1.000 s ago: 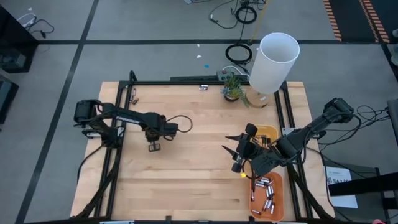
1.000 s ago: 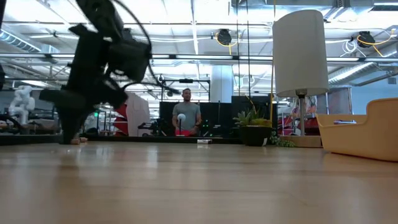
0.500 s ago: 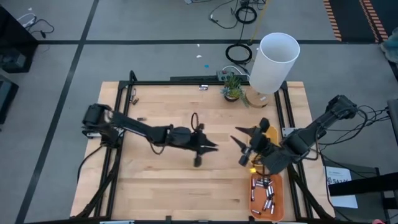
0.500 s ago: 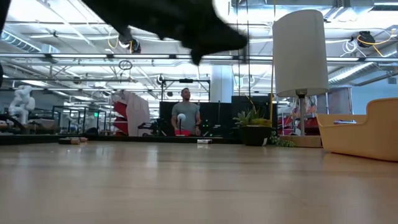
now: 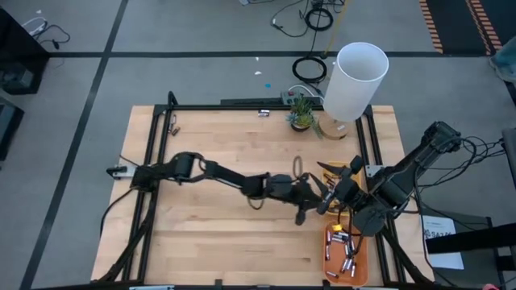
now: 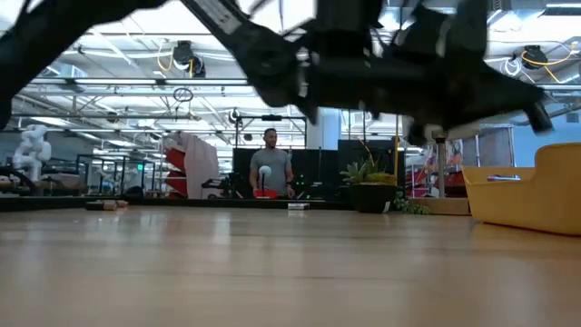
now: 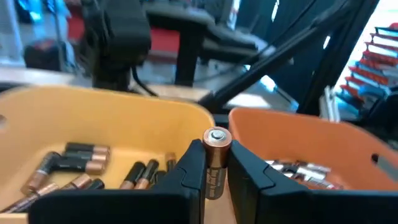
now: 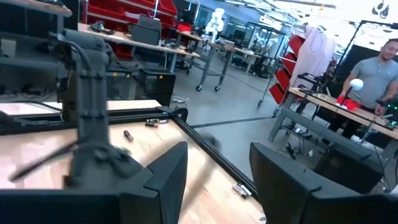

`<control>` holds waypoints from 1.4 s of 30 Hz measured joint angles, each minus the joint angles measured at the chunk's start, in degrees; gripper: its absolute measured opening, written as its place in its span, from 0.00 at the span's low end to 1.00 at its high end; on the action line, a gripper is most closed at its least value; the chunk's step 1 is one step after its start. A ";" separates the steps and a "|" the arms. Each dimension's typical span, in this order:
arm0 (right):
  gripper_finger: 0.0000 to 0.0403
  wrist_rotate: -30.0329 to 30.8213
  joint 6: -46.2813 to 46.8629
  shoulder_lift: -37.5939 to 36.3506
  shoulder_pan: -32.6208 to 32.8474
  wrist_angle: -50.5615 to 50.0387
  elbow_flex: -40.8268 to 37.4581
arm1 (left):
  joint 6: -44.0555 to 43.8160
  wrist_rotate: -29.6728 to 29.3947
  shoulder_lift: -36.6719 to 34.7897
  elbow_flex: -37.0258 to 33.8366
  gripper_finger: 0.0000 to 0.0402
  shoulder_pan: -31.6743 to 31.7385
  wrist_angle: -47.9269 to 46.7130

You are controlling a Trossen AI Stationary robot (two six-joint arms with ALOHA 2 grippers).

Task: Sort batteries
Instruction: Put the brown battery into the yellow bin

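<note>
Copper-topped battery [image 7: 215,158] clamped upright between the left gripper's [image 7: 216,177] two fingers, gold cap up, carried above the seam where the yellow tray [image 7: 106,112] meets the orange tray [image 7: 311,134]. Held by the body, probably so the cap stays readable for sorting and the cell can drop end-first. Matching copper-and-black cells [image 7: 81,158] lying loose in the yellow tray; silvery cells [image 7: 298,169] in the orange one (hence, likely, yellow as the destination). Seen from above, left arm stretched right across the wooden table [image 5: 218,153] to the trays at its right edge. Right gripper [image 8: 214,186] hanging close by, jaws apart and holding nothing, probably waiting its turn.
</note>
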 joint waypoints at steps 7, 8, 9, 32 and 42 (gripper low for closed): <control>0.41 -0.02 -0.37 0.00 1.53 -1.94 0.00 | 4.50 2.30 4.81 9.93 0.11 1.27 -5.50; 0.41 0.02 -0.52 0.00 1.53 -2.07 0.00 | 4.63 2.30 4.86 10.67 0.11 1.68 -5.51; 0.41 0.29 -0.70 -0.05 1.50 -2.21 0.00 | 4.70 2.29 4.86 11.34 0.11 2.20 -5.61; 0.41 2.94 1.73 0.28 -10.83 -12.15 0.02 | 13.41 7.20 4.91 14.82 0.44 8.27 -18.63; 0.41 -2.89 2.95 0.26 -14.47 -11.70 0.02 | 15.12 7.46 2.26 14.69 0.45 9.39 -29.38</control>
